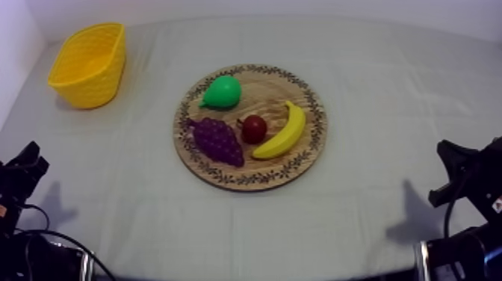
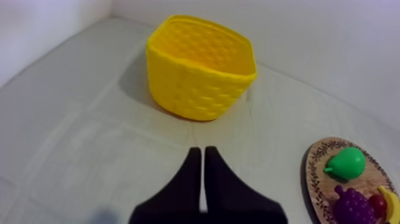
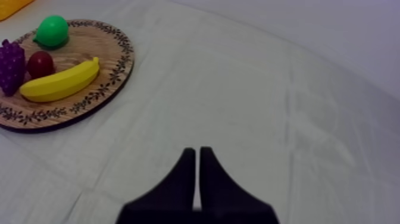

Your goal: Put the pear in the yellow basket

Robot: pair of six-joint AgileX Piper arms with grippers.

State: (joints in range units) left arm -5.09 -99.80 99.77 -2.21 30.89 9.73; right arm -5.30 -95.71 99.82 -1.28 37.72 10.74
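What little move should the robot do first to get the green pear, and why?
Most likely, reach the left end effector out toward the pear. It sits shut and low at the left, well apart from the fruit. The pear lies on the part of the wooden board that faces the yellow basket, so the left arm looks better placed for both.

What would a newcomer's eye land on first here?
The round board mid-table with its bright toy fruit: a green pear at the far edge, purple grapes, a small red fruit and a banana. Next comes the yellow basket at the far left corner, apart from the board. The left gripper and right gripper rest low at their sides, fingers together on nothing.
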